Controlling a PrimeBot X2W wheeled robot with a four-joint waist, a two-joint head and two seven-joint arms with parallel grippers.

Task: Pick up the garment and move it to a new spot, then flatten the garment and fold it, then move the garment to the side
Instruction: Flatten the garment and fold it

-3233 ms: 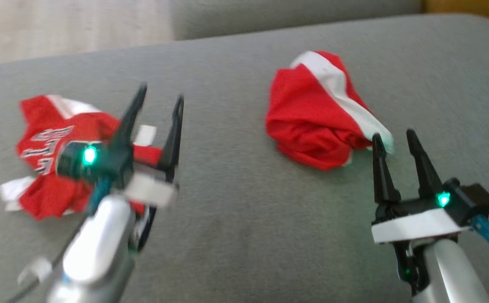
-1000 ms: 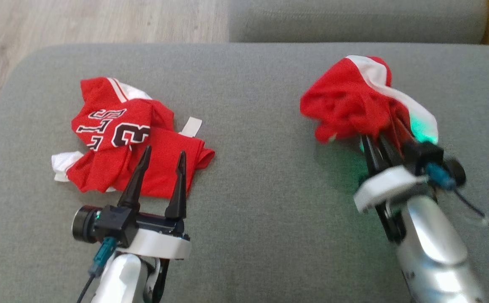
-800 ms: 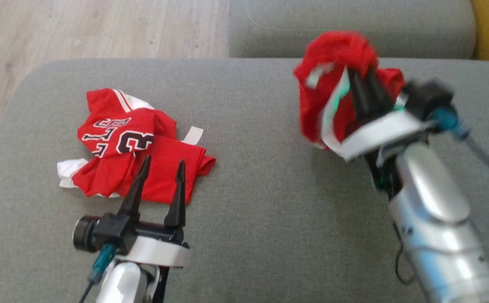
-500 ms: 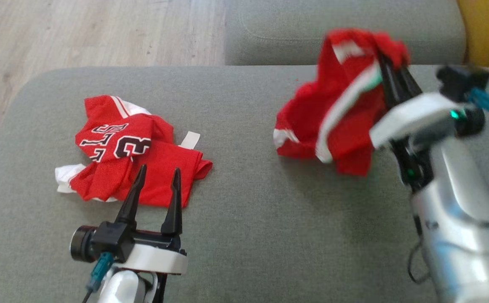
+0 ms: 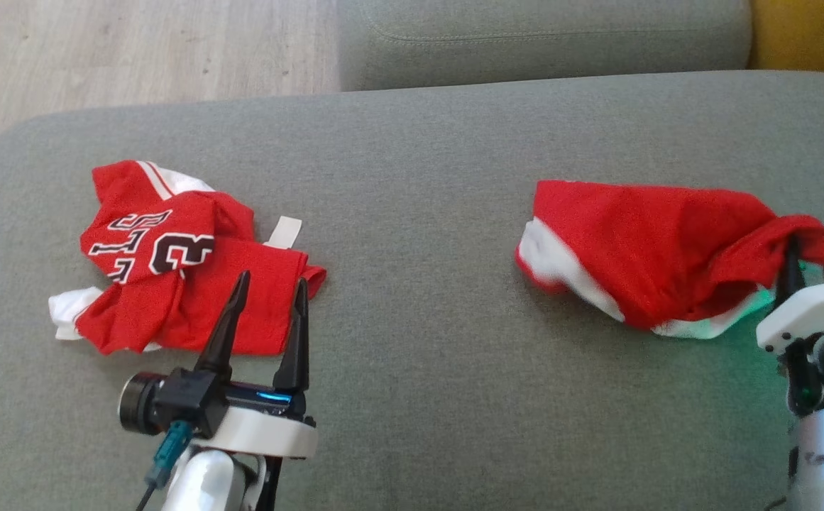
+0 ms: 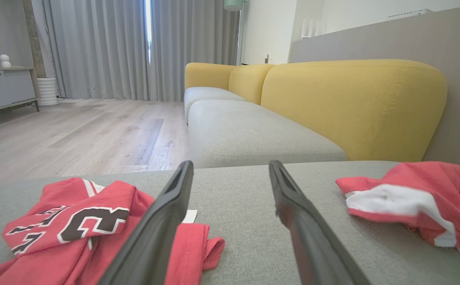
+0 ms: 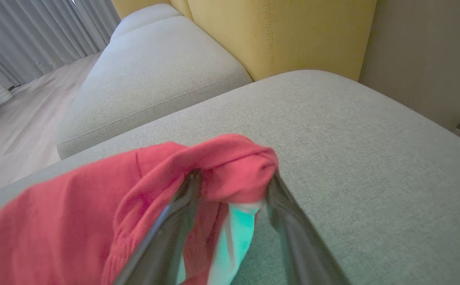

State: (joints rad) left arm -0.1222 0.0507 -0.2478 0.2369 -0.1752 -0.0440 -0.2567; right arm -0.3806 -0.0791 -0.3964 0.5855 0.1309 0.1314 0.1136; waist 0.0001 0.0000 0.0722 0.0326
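— Where is the red garment with the white band (image 5: 653, 248)?
— On the grey seat cushion (image 5: 419, 397). It spreads out to the left of the right gripper (image 7: 233, 176), and one bunched end reaches that gripper's tips
— Does the gripper have hold of it?
— The jaws stand apart. The bunched red fold lies across the gap and touches both fingers (image 7: 170, 225) near their tips, and a white edge hangs down inside the gap. It looks draped over them rather than pinched
— And the left gripper (image 5: 272, 278)?
— Its jaws are spread wide with nothing between them. A crumpled red jersey (image 5: 149, 248) with black numerals lies ahead of them and to their left. The tips overlap its near edge, but I cannot tell if they touch it. The white-banded garment is well off to the right of those jaws
— What is beyond them?
— Straight ahead past the left jaws there is a second grey cushion (image 6: 245, 134), with a yellow backrest (image 6: 352, 103) to its right
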